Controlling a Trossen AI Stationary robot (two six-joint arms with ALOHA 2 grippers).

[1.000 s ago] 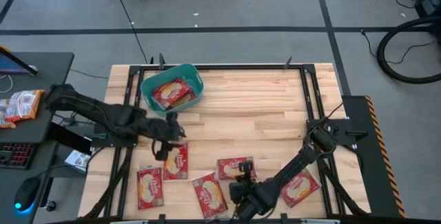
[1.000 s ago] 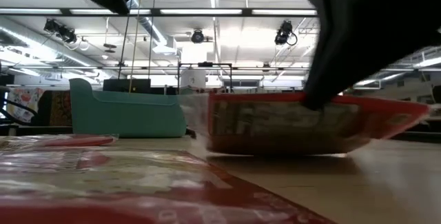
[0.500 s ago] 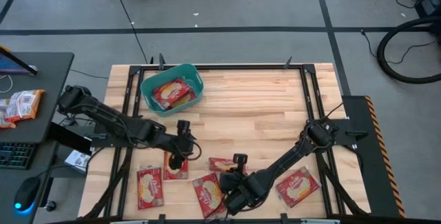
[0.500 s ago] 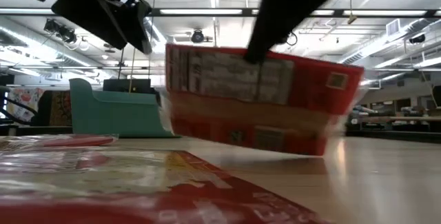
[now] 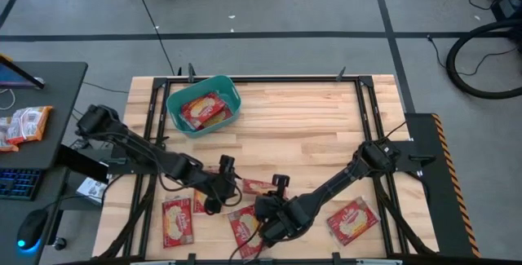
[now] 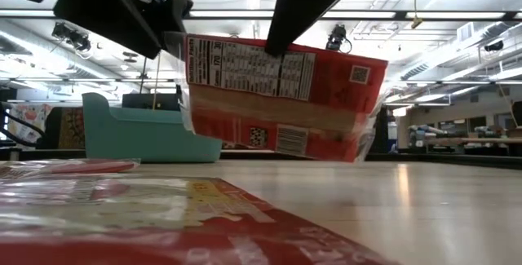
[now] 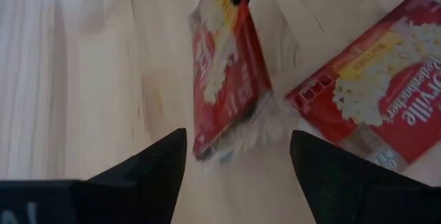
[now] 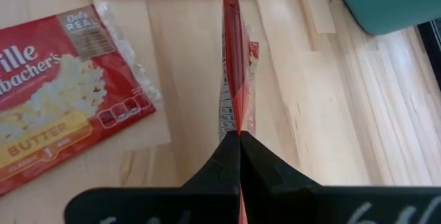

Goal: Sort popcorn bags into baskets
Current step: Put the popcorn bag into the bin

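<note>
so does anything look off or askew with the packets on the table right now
One flat red popcorn packet is off the wooden table, hanging tilted on edge, pinched by the shut right gripper. The open left gripper sits beside it. The other packets lie flat; the teal plastic tub stands upright.

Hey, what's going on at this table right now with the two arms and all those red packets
The right gripper is shut on one popcorn bag, holding it edge-up above the wooden table. The left gripper is open right next to that bag's other end, looking like a handover, though it has no grip on it. The teal basket at the back left already holds bags, and several more bags lie flat along the front of the table.
</note>
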